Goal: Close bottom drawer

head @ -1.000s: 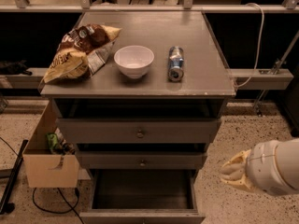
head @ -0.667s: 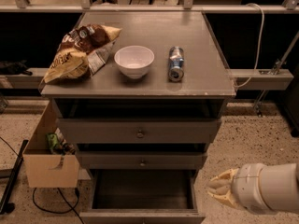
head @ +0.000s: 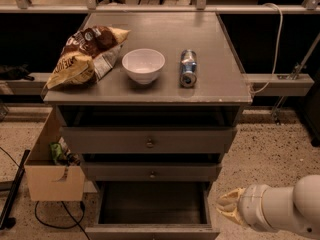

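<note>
The bottom drawer [head: 150, 231] of the grey-brown cabinet is pulled out, showing its dark boxy inside and the top of its flat grey front at the lower edge of the camera view. My gripper [head: 229, 208], cream-coloured at the end of a white arm, is at the lower right, just to the right of the open drawer's right side wall. The middle drawer [head: 152, 173] and the top drawer [head: 149, 141], each with a knob, stand slightly pulled out above it.
On the cabinet top [head: 210, 79] lie a chip bag [head: 85, 56], a white bowl [head: 143, 65] and a can on its side [head: 188, 68]. A cardboard box [head: 50, 171] stands on the floor at the cabinet's left. Cables [head: 50, 216] lie on the speckled floor.
My gripper and arm have moved down and to the left, from beside the middle drawer's height to beside the open bottom drawer. The drawers have not moved.
</note>
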Robot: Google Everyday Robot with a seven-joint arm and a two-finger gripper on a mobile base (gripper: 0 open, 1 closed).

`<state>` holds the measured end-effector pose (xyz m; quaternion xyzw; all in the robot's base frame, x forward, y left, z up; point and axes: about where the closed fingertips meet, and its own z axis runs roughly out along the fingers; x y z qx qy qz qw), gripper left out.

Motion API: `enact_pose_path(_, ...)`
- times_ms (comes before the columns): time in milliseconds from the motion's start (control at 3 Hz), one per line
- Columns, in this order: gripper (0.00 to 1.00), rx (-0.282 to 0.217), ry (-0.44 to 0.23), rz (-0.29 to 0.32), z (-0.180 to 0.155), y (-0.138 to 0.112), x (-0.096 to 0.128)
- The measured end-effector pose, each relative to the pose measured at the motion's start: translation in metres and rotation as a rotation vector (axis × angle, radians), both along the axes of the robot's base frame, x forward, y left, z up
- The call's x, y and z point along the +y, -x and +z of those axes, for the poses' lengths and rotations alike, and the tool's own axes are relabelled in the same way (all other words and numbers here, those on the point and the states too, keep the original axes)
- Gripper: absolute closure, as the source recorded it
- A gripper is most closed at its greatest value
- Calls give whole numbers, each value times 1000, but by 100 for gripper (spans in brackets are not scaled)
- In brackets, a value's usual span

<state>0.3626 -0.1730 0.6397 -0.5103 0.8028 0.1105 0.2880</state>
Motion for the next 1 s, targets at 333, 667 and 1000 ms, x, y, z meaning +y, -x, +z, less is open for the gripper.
enact_pose_path(333,100,0,0,0,0,0,0)
enact_pose_path(667,100,-1,-14,5,-4,-2,2)
enact_pose_path(1000,100,-37,-44,15,-31,-5,9)
